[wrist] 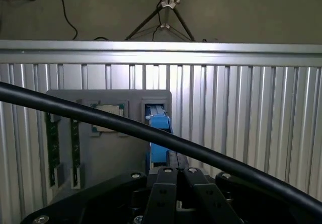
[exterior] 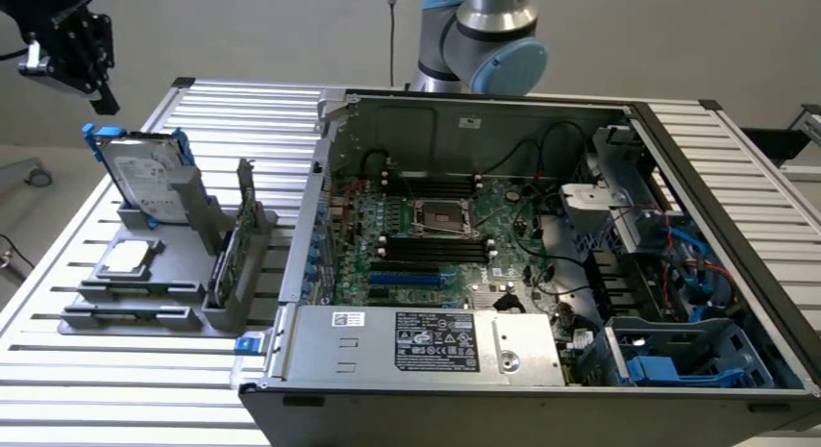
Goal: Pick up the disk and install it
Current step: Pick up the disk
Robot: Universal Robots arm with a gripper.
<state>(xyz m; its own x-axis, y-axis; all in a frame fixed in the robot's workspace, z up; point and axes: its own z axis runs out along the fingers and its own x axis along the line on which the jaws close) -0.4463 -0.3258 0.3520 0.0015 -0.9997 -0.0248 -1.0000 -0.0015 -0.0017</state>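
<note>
1. Two neighbours share the grey holder (exterior: 129,322) with the upright disk (exterior: 138,168): a processor chip (exterior: 129,258) and circuit cards (exterior: 225,260).
2. The gripper (exterior: 103,103), pinched closed and empty, hangs above the disk, apart.
3. A black cable (wrist: 100,116) crosses the wrist view.
4. An open computer case (exterior: 513,235) stands at the exterior view's right, and bare table slats (exterior: 77,380) surround the holder.

disk (exterior: 138,170): was silver-grey with a white label and blue rails, at nine o'clock in the exterior view
table (exterior: 77,370): was silver, ribbed in parallel stripes
holder (exterior: 154,308): was plain grey
motherboard (exterior: 436,245): was green
gripper (wrist: 176,183): was black
</note>
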